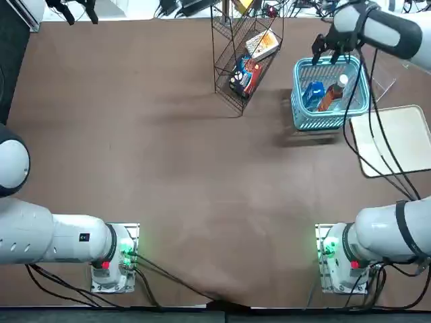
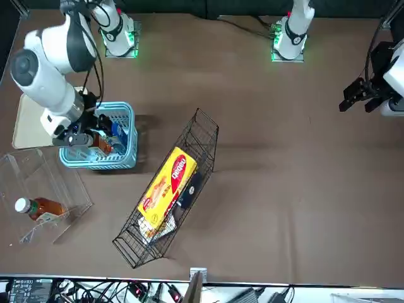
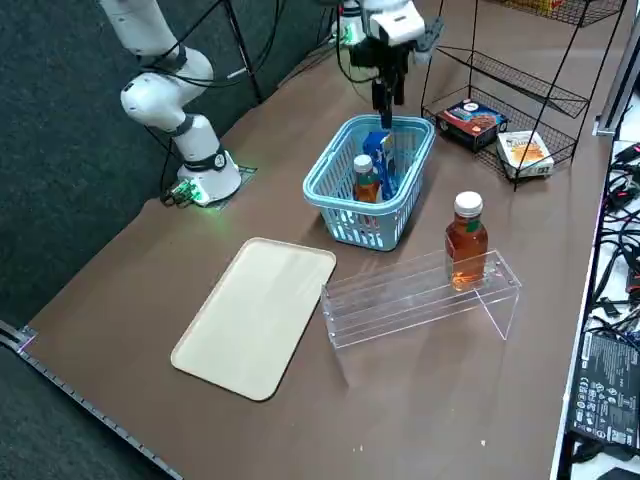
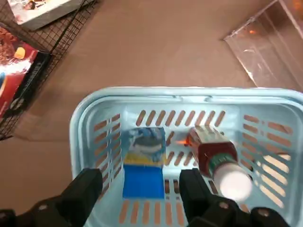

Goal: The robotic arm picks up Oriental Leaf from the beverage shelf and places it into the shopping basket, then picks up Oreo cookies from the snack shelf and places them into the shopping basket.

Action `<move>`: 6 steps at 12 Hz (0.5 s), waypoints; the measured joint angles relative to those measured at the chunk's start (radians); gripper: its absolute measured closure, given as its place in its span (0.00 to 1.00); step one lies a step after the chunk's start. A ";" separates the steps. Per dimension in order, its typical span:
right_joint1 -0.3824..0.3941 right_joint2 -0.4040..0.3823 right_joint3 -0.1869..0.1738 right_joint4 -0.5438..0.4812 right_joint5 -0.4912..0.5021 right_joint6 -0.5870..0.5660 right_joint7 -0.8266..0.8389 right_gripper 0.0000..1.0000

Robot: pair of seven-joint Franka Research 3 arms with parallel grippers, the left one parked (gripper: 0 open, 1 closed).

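Wrapping up the Oreo placement, by the look of it; both picks seem done. Right gripper (image 4: 141,194) is over the light-blue slotted plastic basket (image 4: 189,92), fingers spread, nothing between them. Bright blue rectangular Oreo pack (image 4: 143,181) is inside the basket, beside the clear bottle of orange-brown tea with white cap (image 4: 213,153), which leans. Next move likely: lift straight up, keep fingers off the rim and bottle cap, then back off. Possible snag: a finger catching the basket edge or the pack on the way out

White robotic arm (image 1: 404,33) reaches in at upper right of the top view; basket sits at upper right there too. Brown tabletop (image 3: 430,430) underneath. Clear acrylic stand (image 3: 400,308) in the middle right of the right side view, second tea bottle (image 3: 466,243) upright on it. Cream flat tray (image 3: 255,315) lower left of that view. Black wire rack (image 2: 128,243) at centre of the front view, holds a yellow pack (image 2: 168,189); dark blue-and-red pack (image 1: 246,75) and white-and-orange box (image 1: 262,45) show in it from the top view. Black cables and electronics (image 3: 608,385) along the right edge of the right side view, dark green floor (image 3: 60,200) at its left, no person visible
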 joint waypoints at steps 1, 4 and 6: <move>0.000 -0.013 0.000 0.024 0.000 -0.046 0.001 0.00; -0.001 -0.050 -0.005 0.109 -0.002 -0.211 0.005 0.00; -0.002 -0.069 -0.017 0.169 -0.005 -0.302 0.005 0.00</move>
